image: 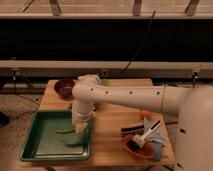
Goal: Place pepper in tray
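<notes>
- We see the arm (pixel 125 95) reaching from the right side across the worktop (pixel 112 127), bent down over the tray (pixel 30 150)
- The gripper (pixel 80 127) hangs low above the right part of the tray, near its right rim; it points down, which we judge is the pose for letting a thing go inside the rim
- We cannot tell if the jaws are open or closed, because the wrist covers them
- The pepper (pixel 62 130) seems to be at the fingertips, just left of the gripper; it is a thin green streak on green plastic, so we are not fully sure of it, and we cannot tell if it touches the tray floor or is still held above it
- If this is right, the pepper is in or just over the tray and the task looks close to finished; the gripper needs to let it down if it still holds it, then lift away without dragging it
- The tray sits at the front left corner of the worktop, so the arm must stretch far over to reach it
- A dark bowl (pixel 64 88) stands at the back left corner, well apart from the tray
- An orange bowl (pixel 139 148) with a brush (pixel 142 136) and other tools is at the front right corner, and a small orange ball (pixel 144 114) lies just behind it; all of this is out of the arm's way
</notes>
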You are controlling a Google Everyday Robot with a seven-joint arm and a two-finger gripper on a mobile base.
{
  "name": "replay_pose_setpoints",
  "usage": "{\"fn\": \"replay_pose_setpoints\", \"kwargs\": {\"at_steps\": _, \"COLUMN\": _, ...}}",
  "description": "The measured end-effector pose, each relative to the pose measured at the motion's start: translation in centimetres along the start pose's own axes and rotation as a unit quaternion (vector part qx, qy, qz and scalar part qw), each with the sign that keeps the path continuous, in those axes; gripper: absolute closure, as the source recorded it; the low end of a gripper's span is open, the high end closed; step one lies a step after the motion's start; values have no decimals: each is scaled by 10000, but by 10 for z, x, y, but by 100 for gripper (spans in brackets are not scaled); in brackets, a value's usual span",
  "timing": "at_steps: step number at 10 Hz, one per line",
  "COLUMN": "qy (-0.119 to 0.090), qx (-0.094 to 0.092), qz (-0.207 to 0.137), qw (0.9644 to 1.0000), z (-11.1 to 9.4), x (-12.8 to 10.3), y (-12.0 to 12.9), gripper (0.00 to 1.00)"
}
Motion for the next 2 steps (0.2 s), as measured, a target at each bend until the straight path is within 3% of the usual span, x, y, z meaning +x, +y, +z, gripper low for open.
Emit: {"fn": "replay_pose_setpoints", "kwargs": {"at_steps": 2, "qy": 0, "qx": 2, "qz": 4, "qw": 10000, "z": 0, "x": 0, "y": 0, "gripper": 35}}
